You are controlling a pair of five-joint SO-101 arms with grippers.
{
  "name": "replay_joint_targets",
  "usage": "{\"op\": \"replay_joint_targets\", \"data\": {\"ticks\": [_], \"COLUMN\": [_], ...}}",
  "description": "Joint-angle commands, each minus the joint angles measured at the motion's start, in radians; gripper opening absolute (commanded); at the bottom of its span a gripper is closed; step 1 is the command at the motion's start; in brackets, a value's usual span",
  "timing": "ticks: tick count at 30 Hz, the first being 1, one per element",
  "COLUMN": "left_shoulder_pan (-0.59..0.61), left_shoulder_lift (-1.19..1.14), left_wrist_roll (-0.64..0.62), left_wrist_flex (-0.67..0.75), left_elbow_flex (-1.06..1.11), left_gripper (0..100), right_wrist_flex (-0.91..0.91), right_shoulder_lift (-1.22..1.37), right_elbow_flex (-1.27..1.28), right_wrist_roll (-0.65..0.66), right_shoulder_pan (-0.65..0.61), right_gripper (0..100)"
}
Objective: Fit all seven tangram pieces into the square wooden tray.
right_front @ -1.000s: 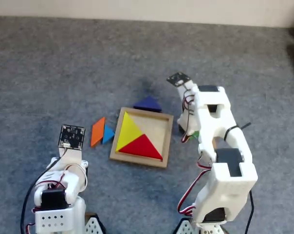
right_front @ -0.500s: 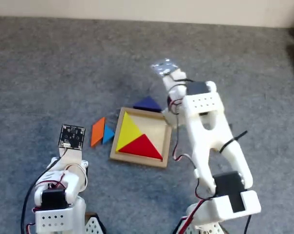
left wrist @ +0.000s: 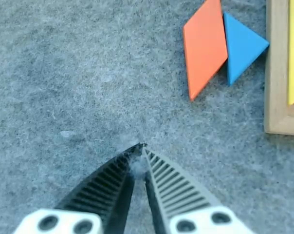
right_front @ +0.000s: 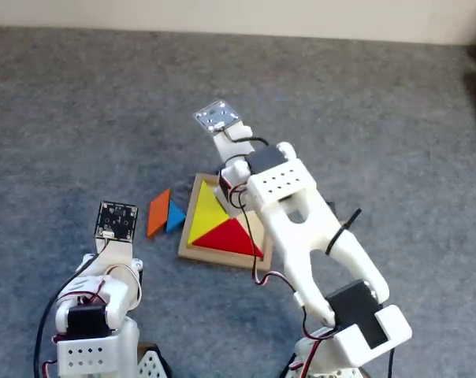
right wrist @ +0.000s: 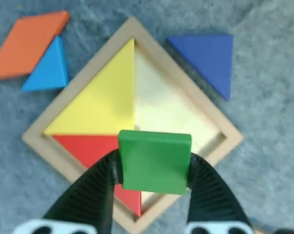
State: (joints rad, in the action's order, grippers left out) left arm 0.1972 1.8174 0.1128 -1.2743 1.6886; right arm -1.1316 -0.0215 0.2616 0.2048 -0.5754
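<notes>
Fingers of the right gripper (right wrist: 153,169) are clenched on the green square (right wrist: 154,161), which is held above the wooden tray (right wrist: 225,139), about over its middle, where the bare half meets the red triangle (right wrist: 91,146) and the yellow triangle (right wrist: 98,105) already seated in it. Within the last second the right arm has been swung from the worktop (right_front: 80,94) beside the tray to a place over it, so the carrying is judged nearly done; lowering and release are what is left for this piece. The dark blue triangle (right wrist: 208,56), the orange parallelogram (right wrist: 27,36) and the light blue triangle (right wrist: 47,68) are seen lying outside the tray, the last two touching each other. The left gripper (left wrist: 139,148) has not been moved; its fingers are pressed together, empty, over the worktop. No brand, label or writing can be read on the pieces or the tray.
</notes>
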Motion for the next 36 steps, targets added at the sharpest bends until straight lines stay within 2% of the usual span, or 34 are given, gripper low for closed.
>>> {"op": "replay_joint_targets", "data": {"ticks": [1,13,17,19,29,34,36], "left_shoulder_pan": [0.001,0.001,0.001,0.001,0.001,0.001,0.001], "left_shoulder_lift": [0.001,0.001,0.001,0.001,0.001,0.001,0.001], "left_wrist_roll": [0.003,0.003,0.003,0.003,0.003,0.003,0.003], "left_wrist_flex": [-0.003,-0.003,-0.003,-0.003,-0.003,-0.003,-0.003], "left_elbow_flex": [0.007,0.007,0.007,0.007,0.007,0.007,0.007], "left_gripper": [1,1,1,1,1,1,1], "right_wrist_flex": [0.076,0.079,0.079,0.074,0.039,0.041,0.041], "right_shoulder_lift": [-0.004,0.142,0.173,0.18,0.176,0.176,0.176], "right_elbow_flex": [0.013,0.005,0.005,0.007,0.004,0.002,0.002], "right_wrist_roll": [-0.015,-0.012,-0.005,0.041,0.052,0.049,0.052], "right_shoulder_pan": [-0.008,0.054,0.068,0.065,0.062,0.062,0.062], "right_gripper": [7.3,8.3,15.9,18.7,20.8,33.1,34.1]}}
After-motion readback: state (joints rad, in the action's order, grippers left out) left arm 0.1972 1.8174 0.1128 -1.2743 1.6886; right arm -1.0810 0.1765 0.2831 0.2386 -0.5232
